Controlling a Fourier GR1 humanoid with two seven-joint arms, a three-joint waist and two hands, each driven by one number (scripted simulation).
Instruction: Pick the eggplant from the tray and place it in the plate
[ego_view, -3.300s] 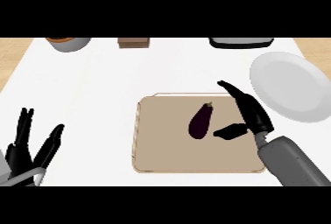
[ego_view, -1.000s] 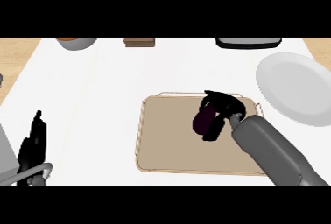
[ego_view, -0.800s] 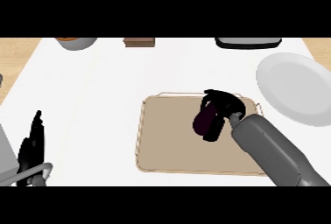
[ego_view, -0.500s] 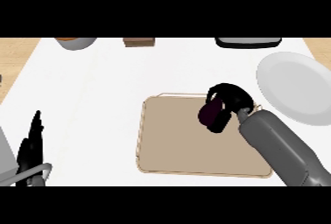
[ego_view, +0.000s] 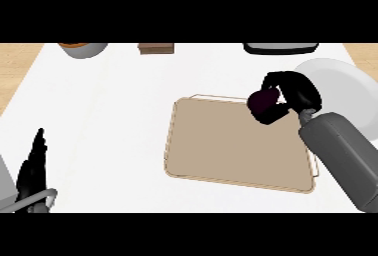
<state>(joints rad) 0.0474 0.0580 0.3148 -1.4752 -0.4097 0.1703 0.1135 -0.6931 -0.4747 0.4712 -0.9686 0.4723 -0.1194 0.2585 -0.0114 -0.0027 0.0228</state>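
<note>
One eggplant (ego_view: 261, 102), one tan tray (ego_view: 221, 150), one white plate (ego_view: 343, 87), and two robot hands, right (ego_view: 295, 92) and left (ego_view: 33, 167).

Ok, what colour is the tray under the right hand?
Tan, with a paler rim; the tray shows in the head view.

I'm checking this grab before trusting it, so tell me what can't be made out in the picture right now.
- Eggplant: only part shows in the head view; the right hand curls round the rest.
- Plate: its left rim is hidden behind that hand.
- Bowl, brown block and dark item: cut off along the top.
- Left hand: seen edge-on near the lower left, so its fingers are unclear.
</note>
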